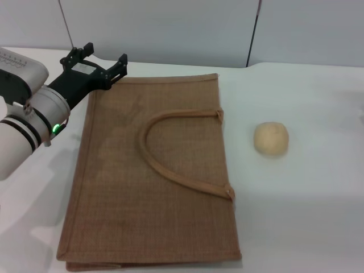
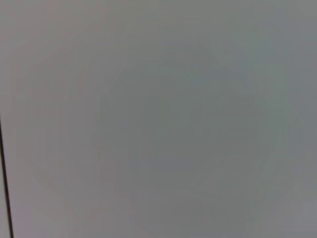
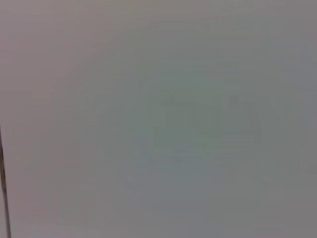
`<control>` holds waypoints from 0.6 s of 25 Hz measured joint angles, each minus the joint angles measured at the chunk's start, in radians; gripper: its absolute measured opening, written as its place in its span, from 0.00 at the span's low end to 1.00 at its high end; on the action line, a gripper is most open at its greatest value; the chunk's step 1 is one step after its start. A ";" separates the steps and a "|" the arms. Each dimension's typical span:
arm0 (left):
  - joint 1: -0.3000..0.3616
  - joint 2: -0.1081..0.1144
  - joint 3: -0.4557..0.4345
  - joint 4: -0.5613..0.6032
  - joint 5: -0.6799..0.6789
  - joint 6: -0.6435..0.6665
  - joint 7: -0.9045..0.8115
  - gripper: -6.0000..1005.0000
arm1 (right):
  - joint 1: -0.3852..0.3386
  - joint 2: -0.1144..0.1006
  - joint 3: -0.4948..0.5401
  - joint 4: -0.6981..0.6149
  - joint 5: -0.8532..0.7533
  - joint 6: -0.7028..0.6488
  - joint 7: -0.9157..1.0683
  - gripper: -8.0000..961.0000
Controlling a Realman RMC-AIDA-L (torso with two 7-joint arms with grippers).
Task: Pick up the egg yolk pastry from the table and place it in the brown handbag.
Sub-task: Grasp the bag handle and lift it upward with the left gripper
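Observation:
The egg yolk pastry [image 1: 271, 138], a small pale cream-yellow ball, rests on the white table [image 1: 307, 199] to the right of the brown handbag [image 1: 153, 176]. The handbag lies flat in the middle of the head view, its arched strap handle [image 1: 170, 148] on top. My left gripper [image 1: 105, 57] is open and empty above the bag's far left corner, fingers pointing away. The right gripper is out of view. Both wrist views show only a plain grey surface.
A grey wall [image 1: 170, 28] with a vertical seam stands behind the table's far edge. Bare white tabletop lies around the pastry and to the right of the bag.

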 joint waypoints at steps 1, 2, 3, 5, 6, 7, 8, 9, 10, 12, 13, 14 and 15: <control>0.000 0.000 0.000 0.000 0.001 0.000 -0.002 0.88 | 0.000 0.000 0.000 0.000 0.000 0.000 0.000 0.93; 0.000 0.001 0.000 0.000 0.002 0.001 -0.005 0.88 | 0.000 0.000 0.000 0.000 0.000 0.000 0.000 0.93; 0.000 0.001 0.000 0.000 0.002 0.001 -0.007 0.88 | 0.000 0.000 0.001 0.000 0.000 0.000 0.000 0.93; -0.001 0.001 0.000 0.000 0.004 0.002 -0.012 0.88 | 0.000 0.000 0.001 0.001 0.000 0.000 0.000 0.93; -0.002 0.001 0.000 0.000 0.004 0.002 -0.012 0.88 | 0.000 0.000 0.001 0.001 0.000 0.000 0.000 0.93; -0.002 0.001 0.000 0.000 0.004 0.002 -0.012 0.88 | 0.000 0.000 0.002 0.002 0.001 0.000 -0.001 0.93; -0.002 0.001 0.000 0.000 0.005 0.002 -0.012 0.88 | 0.000 -0.001 0.002 0.002 0.001 0.000 -0.001 0.93; -0.002 0.001 0.000 0.000 0.005 0.002 -0.012 0.88 | 0.000 -0.001 0.002 0.002 0.001 0.000 -0.001 0.93; -0.001 0.001 0.000 0.001 0.007 0.002 -0.012 0.88 | 0.000 -0.001 0.002 0.003 0.002 0.000 -0.001 0.93; 0.000 0.001 0.000 0.002 0.012 0.002 -0.012 0.88 | 0.000 -0.001 0.003 0.003 0.002 0.000 -0.001 0.93; 0.000 0.001 0.000 0.002 0.013 0.002 -0.012 0.88 | 0.000 -0.001 0.003 0.003 0.002 0.000 -0.001 0.93; 0.000 0.001 0.000 0.001 0.014 0.002 -0.011 0.88 | 0.000 -0.001 0.003 0.003 0.001 0.000 -0.001 0.93; 0.000 0.001 0.000 0.001 0.014 0.002 -0.010 0.88 | 0.000 -0.001 0.003 0.002 0.001 0.000 -0.001 0.93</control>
